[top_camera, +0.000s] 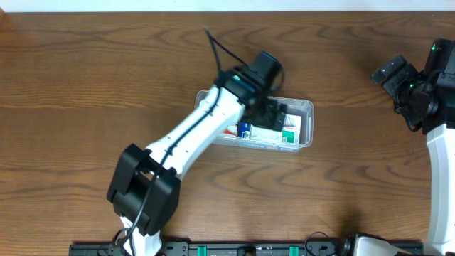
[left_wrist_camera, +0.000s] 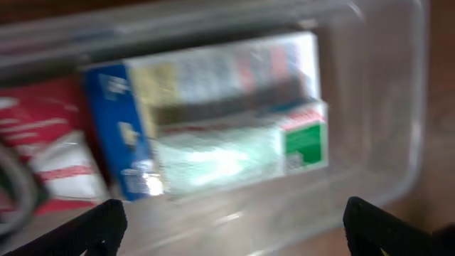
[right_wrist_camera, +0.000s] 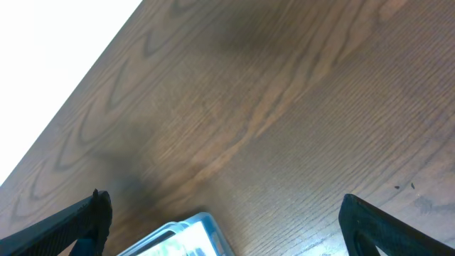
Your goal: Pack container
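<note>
well, looking down on a brown wood counter (top_camera: 85,78) with a clear container (top_camera: 306,122) near the middle, a bit toward the far side. small boxes packed inside: a blue and white box (top_camera: 245,129), a box with a green patch (top_camera: 288,135) toward the right end, something red and white (top_camera: 229,132) toward the left end. hard to count them all with the arm in the way.

left claw (top_camera: 276,115) right above the container, at the end of the white left arm (top_camera: 199,135) reaching in from the near edge. fingers spread wide apart, nothing between them, nothing held.

up close from the left wrist, all a bit blurry: same claw (left_wrist_camera: 231,227) with two dark tips low in the corners, the see-through wall of the container (left_wrist_camera: 387,107) curving round on the right, the blue and white box lying flat inside (left_wrist_camera: 213,92), the green patch box just beside it, the red and white thing at the left.

right claw (top_camera: 395,77) far off at the right side of the counter, well apart from the container. fingers spread wide too, empty. from the right wrist, only bare wood under the claw (right_wrist_camera: 224,220) and one rounded corner of the container (right_wrist_camera: 192,229) peeking in at the bottom.
</note>
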{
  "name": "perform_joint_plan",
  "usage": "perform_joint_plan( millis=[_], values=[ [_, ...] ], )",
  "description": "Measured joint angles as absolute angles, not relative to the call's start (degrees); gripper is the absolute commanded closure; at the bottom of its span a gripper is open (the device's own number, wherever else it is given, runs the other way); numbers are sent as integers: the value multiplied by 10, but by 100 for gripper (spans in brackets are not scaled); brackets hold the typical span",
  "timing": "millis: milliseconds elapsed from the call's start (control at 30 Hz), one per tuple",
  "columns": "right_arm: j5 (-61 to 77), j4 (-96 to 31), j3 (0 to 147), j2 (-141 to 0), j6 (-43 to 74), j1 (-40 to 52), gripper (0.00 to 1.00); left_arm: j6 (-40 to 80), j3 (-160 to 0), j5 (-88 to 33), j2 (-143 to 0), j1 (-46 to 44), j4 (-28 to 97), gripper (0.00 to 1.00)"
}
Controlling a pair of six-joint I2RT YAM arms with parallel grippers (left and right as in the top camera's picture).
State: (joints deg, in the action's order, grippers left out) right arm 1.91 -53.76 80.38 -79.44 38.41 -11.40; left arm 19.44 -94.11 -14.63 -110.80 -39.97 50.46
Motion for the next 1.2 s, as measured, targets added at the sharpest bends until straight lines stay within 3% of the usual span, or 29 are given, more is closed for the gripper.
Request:
perform_joint_plan(
  millis=[333,533,1000,1200],
  values=[
    [19,-538,804,-794,384,-114,1,192,-941,-154,-1108,-418,518,2],
    [19,-538,804,-794,384,-114,1,190,-941,-156,-1078,-381,578,2],
    [19,-537,804,-794,384,-114,1,87,-938,-37,-763,-255,629,2],
    [19,-538,804,-794,384,-114,1,32,-818,-7,-657,-169,529,2]
  ],
)
